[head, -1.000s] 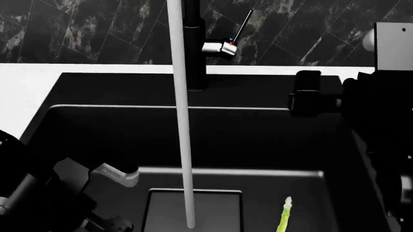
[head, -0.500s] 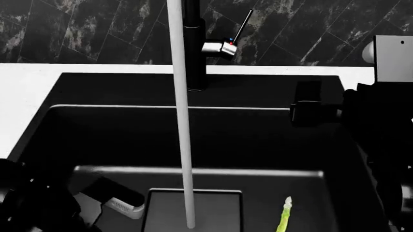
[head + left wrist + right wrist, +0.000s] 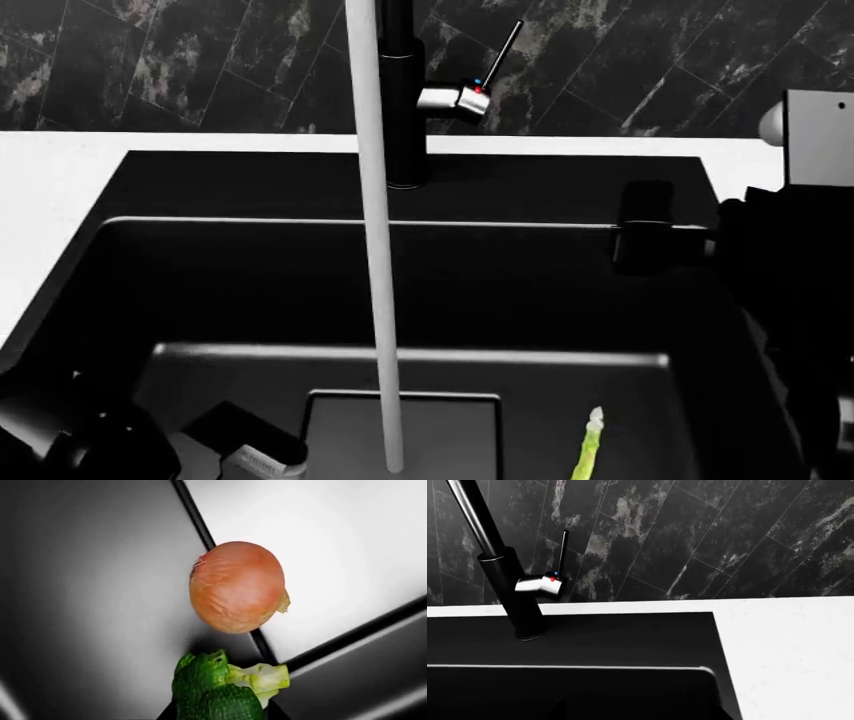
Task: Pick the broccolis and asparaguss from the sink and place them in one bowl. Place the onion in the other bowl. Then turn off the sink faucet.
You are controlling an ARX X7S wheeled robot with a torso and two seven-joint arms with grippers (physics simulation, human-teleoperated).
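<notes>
We see the smooth peach-orange onion lying on the black sink floor beside a bumpy green broccoli floret held in our left tool; we cannot tell the right tool's state.

Noticing a white desk lying flat and faintly speckled. Finding a dark tiled wall standing directly behind the desk and meeting its back edge, carrying long slanted slabs veined in grey and split by thin pale seams. Watching a pale stream of water falling in a straight narrow column in front of the desk's back strip and ending well below desk level.
</notes>
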